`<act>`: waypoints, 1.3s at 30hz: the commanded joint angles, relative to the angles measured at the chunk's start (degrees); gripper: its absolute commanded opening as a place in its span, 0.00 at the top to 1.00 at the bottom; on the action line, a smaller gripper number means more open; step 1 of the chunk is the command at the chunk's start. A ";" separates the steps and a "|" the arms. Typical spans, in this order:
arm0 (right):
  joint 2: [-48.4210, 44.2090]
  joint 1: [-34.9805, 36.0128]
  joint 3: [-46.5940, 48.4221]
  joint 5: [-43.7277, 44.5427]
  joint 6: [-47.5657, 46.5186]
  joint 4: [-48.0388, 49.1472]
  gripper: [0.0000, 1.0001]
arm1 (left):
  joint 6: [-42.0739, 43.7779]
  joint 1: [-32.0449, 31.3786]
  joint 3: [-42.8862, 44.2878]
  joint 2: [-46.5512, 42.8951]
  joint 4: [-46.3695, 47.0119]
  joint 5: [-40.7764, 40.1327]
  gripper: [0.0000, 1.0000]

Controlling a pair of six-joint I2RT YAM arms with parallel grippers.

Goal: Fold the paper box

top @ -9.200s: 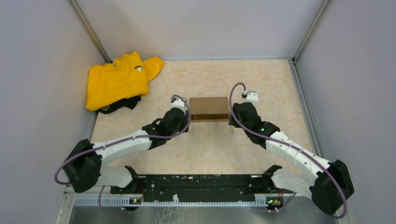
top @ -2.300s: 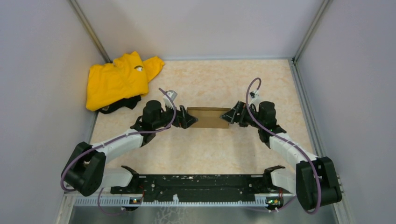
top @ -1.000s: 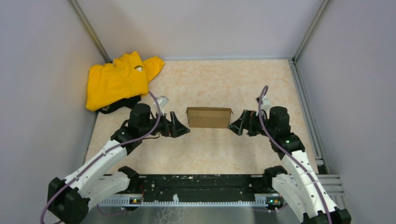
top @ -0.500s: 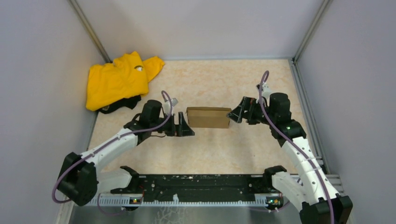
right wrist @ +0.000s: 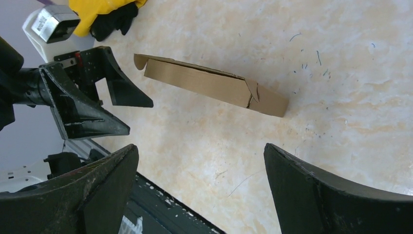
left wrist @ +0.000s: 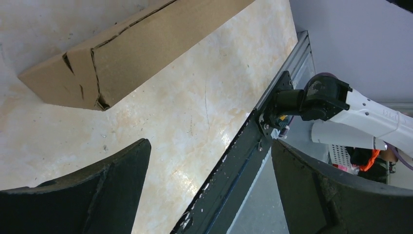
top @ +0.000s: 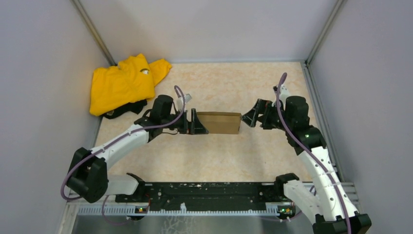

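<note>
The paper box [top: 219, 123] lies shut and flat on the marbled table, a plain brown cardboard slab. In the left wrist view the paper box [left wrist: 136, 48] runs across the upper left; in the right wrist view the paper box [right wrist: 209, 85] sits ahead, its flap corner lifted at the left end. My left gripper [top: 198, 124] is open right beside the box's left end, nothing between its fingers [left wrist: 97, 195]. My right gripper [top: 247, 117] is open just off the right end, its fingers [right wrist: 321, 195] holding nothing. Neither gripper holds the box.
A yellow garment [top: 124, 83] lies bunched in the back left corner over something dark. The black base rail [top: 209, 192] runs along the near edge. Grey walls close in on three sides, with a metal channel [top: 319, 107] along the right.
My left gripper has slid right, up to the box's left end. My right gripper has drawn slightly back and away from the right end. The box has not moved.
</note>
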 commanded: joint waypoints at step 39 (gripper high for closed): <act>-2.87 -0.25 23.64 8.85 -8.30 -16.93 0.02 | 10.91 -3.16 12.43 -26.35 -21.68 -19.42 0.01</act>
